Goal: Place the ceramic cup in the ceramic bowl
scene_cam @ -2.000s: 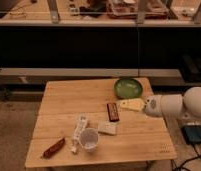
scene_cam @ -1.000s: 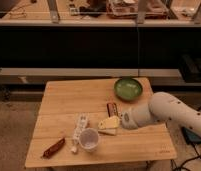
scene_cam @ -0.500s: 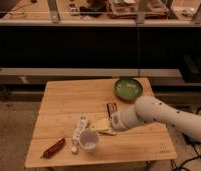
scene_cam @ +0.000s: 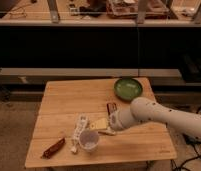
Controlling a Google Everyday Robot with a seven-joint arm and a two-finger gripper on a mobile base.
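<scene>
The gripper [scene_cam: 102, 126] sits low over the middle of the table [scene_cam: 144, 142], jaws spread wide and holding nothing, just right of the ceramic cup [scene_cam: 89, 140]. The cup stands upright near the front edge, touching or just beside a white power strip [scene_cam: 79, 129]. Any print on the small dark bar [scene_cam: 111, 107] behind the gripper is too small to read. The green ceramic bowl [scene_cam: 128, 88] sits near the back right edge, well apart, bare wood between. A reddish packet [scene_cam: 54, 147] lies front left.
</scene>
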